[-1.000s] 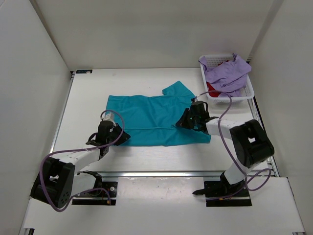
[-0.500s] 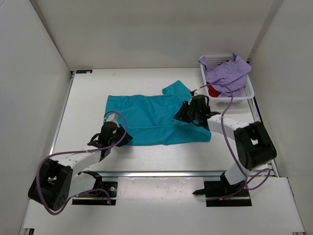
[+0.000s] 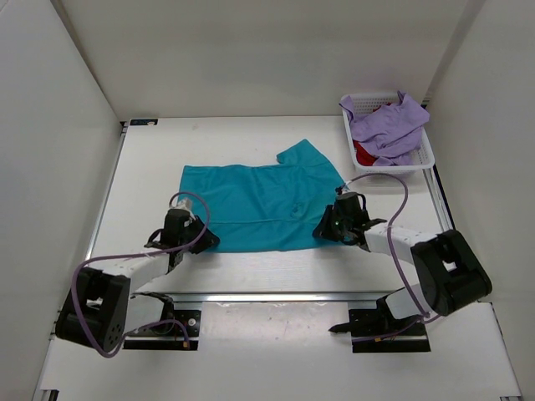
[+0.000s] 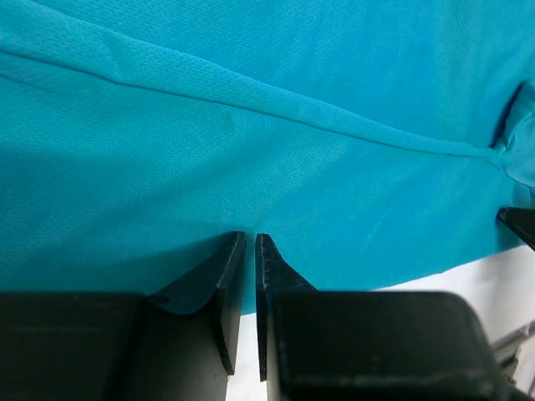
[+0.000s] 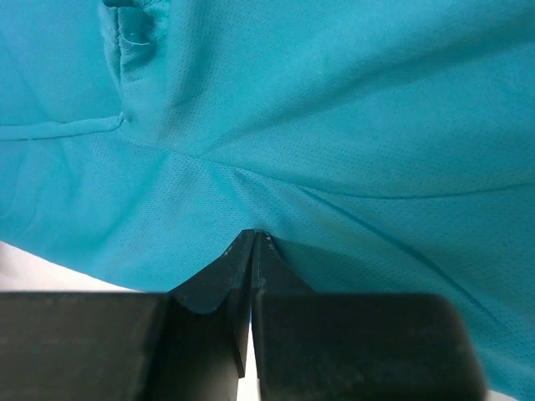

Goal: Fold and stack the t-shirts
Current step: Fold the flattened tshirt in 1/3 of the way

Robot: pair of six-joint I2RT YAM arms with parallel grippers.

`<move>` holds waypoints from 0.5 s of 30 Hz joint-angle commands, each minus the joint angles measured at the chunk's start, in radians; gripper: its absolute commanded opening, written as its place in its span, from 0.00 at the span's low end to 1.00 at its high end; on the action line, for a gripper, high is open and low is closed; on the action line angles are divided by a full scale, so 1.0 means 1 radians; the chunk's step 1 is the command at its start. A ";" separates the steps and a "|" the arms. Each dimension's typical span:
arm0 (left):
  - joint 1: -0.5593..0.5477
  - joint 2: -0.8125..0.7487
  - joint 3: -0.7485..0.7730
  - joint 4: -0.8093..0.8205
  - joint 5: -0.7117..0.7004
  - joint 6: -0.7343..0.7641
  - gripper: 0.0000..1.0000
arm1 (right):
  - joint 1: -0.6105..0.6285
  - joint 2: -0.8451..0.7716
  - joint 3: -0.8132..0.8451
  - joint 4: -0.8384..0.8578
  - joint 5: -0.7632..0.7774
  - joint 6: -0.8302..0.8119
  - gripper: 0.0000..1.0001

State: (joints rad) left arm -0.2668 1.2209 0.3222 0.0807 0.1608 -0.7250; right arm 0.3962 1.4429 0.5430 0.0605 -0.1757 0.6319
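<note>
The teal t-shirt (image 3: 251,205) lies spread on the table, one sleeve sticking out at the far right. My left gripper (image 3: 197,239) sits at its near left edge, its jaws nearly closed on the hem (image 4: 251,238). My right gripper (image 3: 328,228) is at the near right corner, shut on the cloth, and wrinkles run out from its tips (image 5: 253,234). The lavender t-shirt (image 3: 389,121) is bunched in the white basket (image 3: 393,168), with the deep red t-shirt (image 3: 364,154) mostly hidden under it.
The basket stands at the far right of the table, close to the right wall. White walls close in the left, back and right sides. A metal rail (image 3: 267,296) runs along the near edge, between the arm bases.
My right gripper has moved from further in on the shirt back to its near right corner. The shirt's near right edge now lies further left. My left gripper has barely shifted.
</note>
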 commanded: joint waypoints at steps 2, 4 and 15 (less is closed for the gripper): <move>-0.008 -0.121 -0.127 -0.122 0.036 -0.008 0.24 | 0.082 -0.077 -0.099 -0.126 0.081 0.023 0.01; -0.020 -0.196 -0.161 -0.153 0.019 -0.028 0.24 | 0.096 -0.110 -0.116 -0.139 0.071 0.041 0.00; 0.072 0.001 0.348 -0.171 -0.061 0.018 0.38 | 0.033 -0.167 0.103 -0.133 -0.027 -0.069 0.02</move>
State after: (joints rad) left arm -0.2607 1.1236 0.5583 -0.1574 0.1482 -0.7193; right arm 0.4194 1.2629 0.6106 -0.1284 -0.1745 0.6006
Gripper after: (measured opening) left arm 0.371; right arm 0.077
